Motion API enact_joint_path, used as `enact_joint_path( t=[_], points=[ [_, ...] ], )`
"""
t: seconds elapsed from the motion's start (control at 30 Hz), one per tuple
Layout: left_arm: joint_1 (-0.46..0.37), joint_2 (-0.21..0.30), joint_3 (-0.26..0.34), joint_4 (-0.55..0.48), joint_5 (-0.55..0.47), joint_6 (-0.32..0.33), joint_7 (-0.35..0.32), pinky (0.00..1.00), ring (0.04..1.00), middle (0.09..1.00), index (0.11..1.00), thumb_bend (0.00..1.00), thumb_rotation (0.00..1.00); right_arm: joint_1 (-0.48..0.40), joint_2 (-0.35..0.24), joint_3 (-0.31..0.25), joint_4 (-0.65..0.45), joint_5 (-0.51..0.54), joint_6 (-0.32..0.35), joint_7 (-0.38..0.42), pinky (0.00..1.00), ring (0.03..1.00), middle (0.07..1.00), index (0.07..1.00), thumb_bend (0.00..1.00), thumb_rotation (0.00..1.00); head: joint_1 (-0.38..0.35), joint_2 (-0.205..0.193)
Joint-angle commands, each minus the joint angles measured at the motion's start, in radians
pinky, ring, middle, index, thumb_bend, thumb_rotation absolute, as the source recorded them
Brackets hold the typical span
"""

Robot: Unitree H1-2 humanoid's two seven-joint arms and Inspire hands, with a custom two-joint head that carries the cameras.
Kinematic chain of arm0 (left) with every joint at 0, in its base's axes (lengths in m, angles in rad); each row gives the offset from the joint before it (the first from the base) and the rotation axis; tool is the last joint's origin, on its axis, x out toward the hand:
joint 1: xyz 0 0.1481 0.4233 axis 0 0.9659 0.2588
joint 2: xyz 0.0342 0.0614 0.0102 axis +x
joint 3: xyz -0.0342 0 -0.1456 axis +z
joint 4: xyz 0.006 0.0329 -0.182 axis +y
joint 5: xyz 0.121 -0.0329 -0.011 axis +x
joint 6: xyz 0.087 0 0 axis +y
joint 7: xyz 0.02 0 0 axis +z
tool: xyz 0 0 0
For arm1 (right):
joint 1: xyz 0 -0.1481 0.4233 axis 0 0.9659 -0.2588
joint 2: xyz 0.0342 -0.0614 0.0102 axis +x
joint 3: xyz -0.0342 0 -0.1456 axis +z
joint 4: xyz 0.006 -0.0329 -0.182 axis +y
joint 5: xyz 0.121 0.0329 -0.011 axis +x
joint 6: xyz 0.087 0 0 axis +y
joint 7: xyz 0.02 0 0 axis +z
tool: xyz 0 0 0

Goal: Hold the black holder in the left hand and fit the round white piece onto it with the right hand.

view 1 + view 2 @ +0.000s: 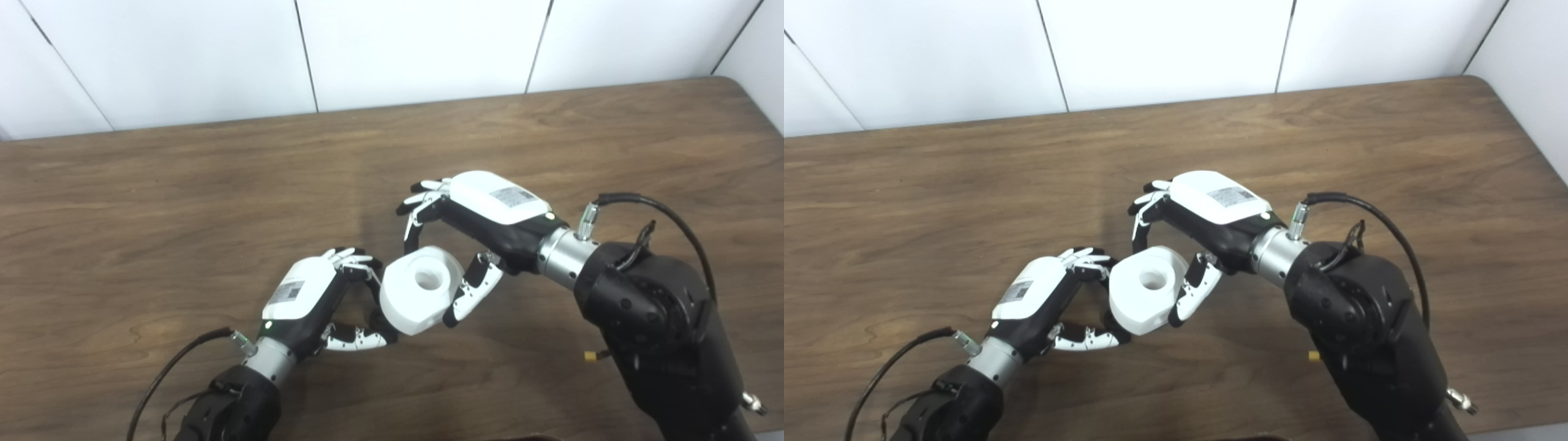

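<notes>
Above the table (184, 202), both hands apparently clasp the round white piece (419, 288).

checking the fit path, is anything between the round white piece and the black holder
Nothing visible. The round white plastic piece sits in the right hand, pressed against the left hand. The black holder itself is mostly hidden behind the piece and the left hand's fingers.

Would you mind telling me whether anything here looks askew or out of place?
Nothing looks damaged or spilled. The round white piece sits tilted between the left hand and the right hand; the black holder is hidden, so its seating cannot be judged.
</notes>
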Motion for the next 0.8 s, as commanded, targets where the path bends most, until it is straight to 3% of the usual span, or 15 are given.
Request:
enact_joint_path(
  t=[0.0,0.77],
  points=[
    [0.009,-0.001,-0.012,-0.008,0.003,0.014,-0.031,0.94,0.911,0.817,0.486,0.52,0.06,-0.025,0.003,-0.006,-0.011,-0.004,-0.028,-0.034,0.98,0.949,0.849,0.483,0.53,0.14,-0.001,0.001],
    [0.006,-0.015,-0.015,-0.009,0.012,0.017,-0.024,0.93,0.906,0.810,0.485,0.52,0.06,0.002,0.025,0.013,0.021,-0.003,-0.082,-0.072,0.96,0.934,0.837,0.482,0.53,0.14,0.005,0.002]
  ],
)
